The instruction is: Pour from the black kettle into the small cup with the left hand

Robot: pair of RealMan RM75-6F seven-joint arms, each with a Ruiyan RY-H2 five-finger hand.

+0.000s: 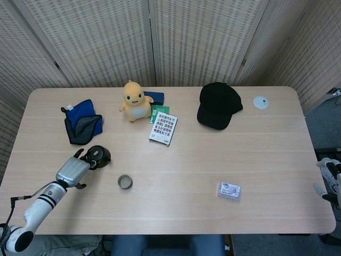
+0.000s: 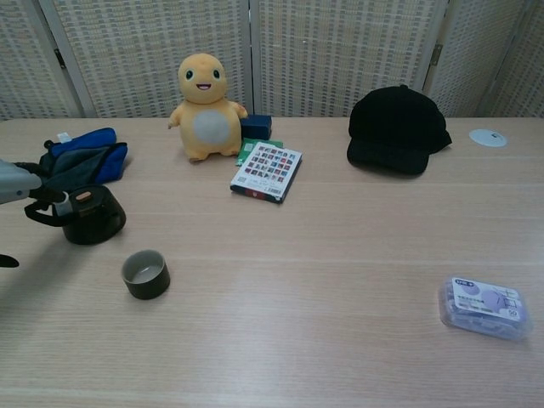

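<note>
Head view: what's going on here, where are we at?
The left hand is at the black kettle, fingers on its handle side; whether it has a firm grip is hard to tell. The kettle stands upright on the table, nothing poured yet. The small cup sits apart from it, nearer the robot and to its right. The right hand is off the table's right edge, idle. A yellow plush toy, black cap and blue pouch lie untouched farther back.

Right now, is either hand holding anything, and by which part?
The left hand is at the black kettle's handle, seemingly gripping it; the kettle stands on the table. The right hand holds nothing.
</note>
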